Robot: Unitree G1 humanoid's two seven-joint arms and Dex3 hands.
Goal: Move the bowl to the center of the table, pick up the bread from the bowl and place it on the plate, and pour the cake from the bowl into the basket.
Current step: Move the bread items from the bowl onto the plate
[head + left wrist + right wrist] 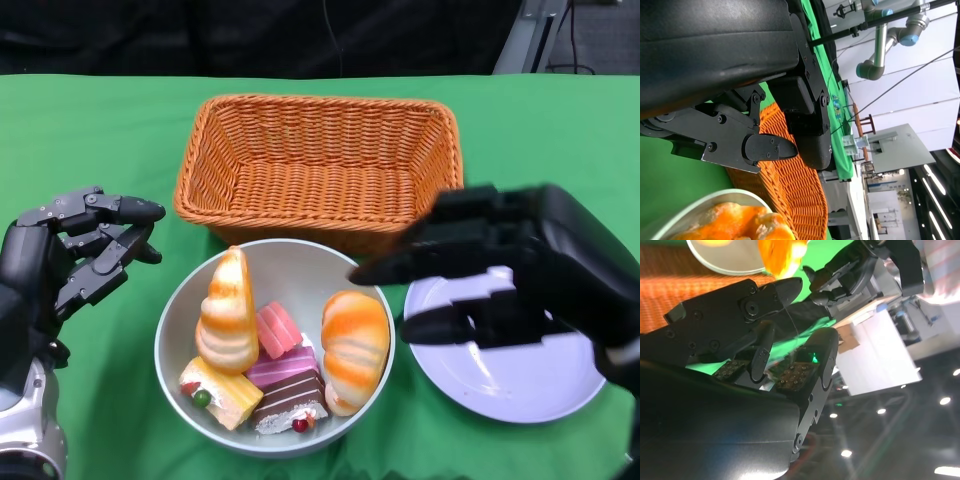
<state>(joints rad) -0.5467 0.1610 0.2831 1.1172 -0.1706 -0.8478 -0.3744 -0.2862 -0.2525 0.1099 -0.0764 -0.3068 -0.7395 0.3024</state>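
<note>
Your desk (100, 130) is covered in green cloth, and the wicker basket (318, 165) sits at its far middle, open side up. Just in front of it, touching or nearly touching its near wall, is the bowl (275, 345). In the bowl you have two pieces of bread, a tall cone (227, 312) on the left and a rounder loaf (353, 345) on the right, with cake slices (278, 375) between and before them. The white plate (505, 370) lies just right of the bowl. Your right hand (500, 275) hovers over the plate's far part, hiding it, fingers (400, 265) spread and holding nothing, pointing toward the bowl. Your left hand (75, 255) waits left of the bowl, fingers nearly closed, holding nothing.
</note>
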